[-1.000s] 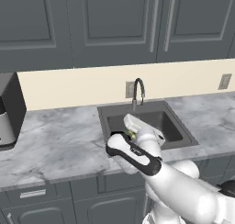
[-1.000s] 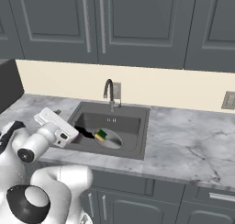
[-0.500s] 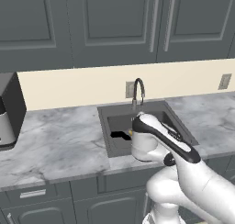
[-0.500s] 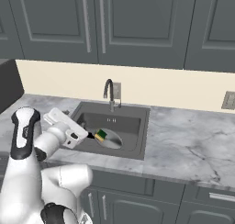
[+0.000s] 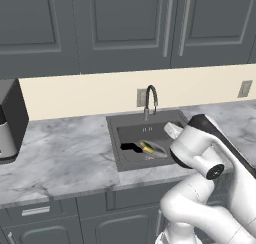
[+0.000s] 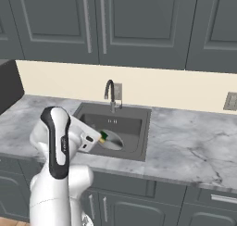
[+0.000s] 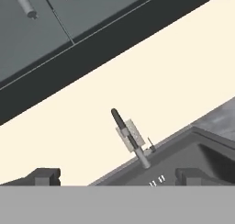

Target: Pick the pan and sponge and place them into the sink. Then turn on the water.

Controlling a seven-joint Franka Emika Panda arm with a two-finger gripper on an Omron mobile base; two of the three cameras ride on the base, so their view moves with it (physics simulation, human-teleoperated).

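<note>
One pan (image 5: 156,149), one sponge (image 5: 146,147), one sink (image 5: 131,164), one faucet (image 5: 150,97), and both items are already down in the basin. The sponge sits on the pan's left side, green over yellow, with the black handle (image 5: 131,148) poking out left. No stream coming off the spout that I can see.

Counter (image 5: 60,160) is grey marble, cream backsplash behind it, dark grey cabinets above and below, two wall outlets, and some dark appliance (image 5: 10,123) at the far left, cut off by the edge.

The gripper (image 7: 117,176) hangs above the sink's front, spread wide with nothing between the tips, aimed at the faucet. The arm covers the sink's right front corner, and the pan's right half is hard to make out.
</note>
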